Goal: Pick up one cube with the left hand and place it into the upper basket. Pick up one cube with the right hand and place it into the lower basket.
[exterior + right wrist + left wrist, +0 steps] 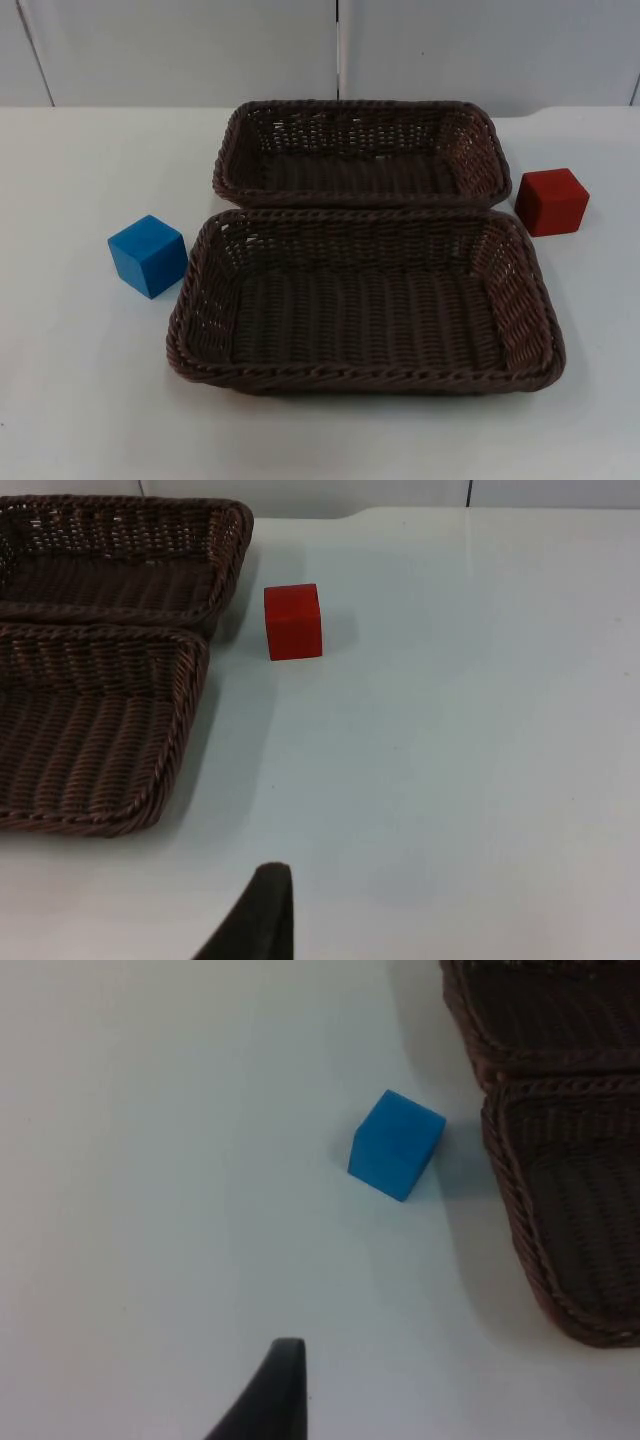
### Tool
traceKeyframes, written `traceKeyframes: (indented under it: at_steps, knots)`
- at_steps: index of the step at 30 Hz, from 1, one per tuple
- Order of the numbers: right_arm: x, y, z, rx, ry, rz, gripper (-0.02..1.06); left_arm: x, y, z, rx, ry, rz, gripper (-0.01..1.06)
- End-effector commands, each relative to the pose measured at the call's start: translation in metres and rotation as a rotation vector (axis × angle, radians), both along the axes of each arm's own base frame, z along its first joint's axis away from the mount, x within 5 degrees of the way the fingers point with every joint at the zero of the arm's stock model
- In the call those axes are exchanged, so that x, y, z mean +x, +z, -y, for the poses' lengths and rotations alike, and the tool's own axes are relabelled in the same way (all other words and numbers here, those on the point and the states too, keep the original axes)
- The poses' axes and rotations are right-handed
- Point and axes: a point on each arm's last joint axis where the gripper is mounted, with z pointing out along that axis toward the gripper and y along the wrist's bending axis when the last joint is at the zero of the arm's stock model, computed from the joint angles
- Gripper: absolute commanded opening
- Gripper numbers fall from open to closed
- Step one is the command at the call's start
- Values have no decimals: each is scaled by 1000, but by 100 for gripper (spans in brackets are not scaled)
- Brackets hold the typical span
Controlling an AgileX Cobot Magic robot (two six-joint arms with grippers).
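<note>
Two brown baskets sit touching on the white table (80,400): the upper basket (360,115) by the wall, the lower basket (365,375) nearer. The blue cube (147,255) rests just left of the lower one, the red cube (551,201) just right of the upper. The left gripper (268,1395) and right gripper (255,915) hang above the table, well apart from their cubes; I cannot tell how their grips stand.

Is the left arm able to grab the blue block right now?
Probably yes. The blue cube sits alone on the white table, left of the lower basket and apart from it; nothing lies between it and the left gripper's fingertip.
</note>
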Motion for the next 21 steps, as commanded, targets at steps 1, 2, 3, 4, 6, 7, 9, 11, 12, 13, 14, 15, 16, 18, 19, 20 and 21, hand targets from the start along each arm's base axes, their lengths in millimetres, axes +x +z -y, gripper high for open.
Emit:
traceKeyframes:
  at_steps: [1, 2, 3, 4, 6, 7, 9, 11, 12, 13, 14, 15, 16, 18, 19, 20, 21]
  knots:
    - [0, -1, 0, -11, -5, 6, 105, 16, 5, -1, 9, -2, 17, 105]
    - [0, -1, 0, -11, -5, 6, 105, 16, 5, -1, 9, -2, 17, 105]
    - [0, -1, 0, -11, -5, 6, 105, 22, 6, -2, 10, 3, 21, 105]
    - [0, -1, 0, -11, -5, 6, 105, 28, 7, -2, 8, 8, 19, 105]
    - [0, -1, 0, -11, -5, 6, 105, 40, 9, -3, 5, 13, 5, 105]
    - [0, -1, 0, -11, -5, 6, 105, 40, 9, -3, 5, 13, 5, 105]
    - [0, -1, 0, -11, -5, 6, 105, 53, 9, -3, 22, 1, -19, 105]
    - [0, -1, 0, -11, -5, 6, 105, 65, 9, -4, 30, -1, -34, 105]
    - [0, -1, 0, -11, -5, 6, 105, 72, 8, -4, 25, 5, -38, 105]
    - [0, -1, 0, -11, -5, 6, 105, 72, 8, -4, 25, 5, -38, 105]
    - [0, -1, 0, -11, -5, 6, 105, 78, 6, -5, 25, 9, -46, 105]
    - [0, -1, 0, -11, -5, 6, 105, 85, 5, -6, 27, 14, -48, 105]
    - [0, -1, 0, -11, -5, 6, 105, 90, 5, -6, 34, 15, -40, 105]
    - [0, -1, 0, -11, -5, 6, 105, 96, 3, -7, 41, 13, -47, 105]
    - [0, -1, 0, -11, -5, 6, 105, 105, 0, -7, 41, 18, -58, 105]
    - [0, -1, 0, -11, -5, 6, 105, 111, -1, -8, 37, 20, -62, 105]
    - [0, -1, 0, -11, -5, 6, 105, 114, -3, -8, 37, 18, -69, 105]
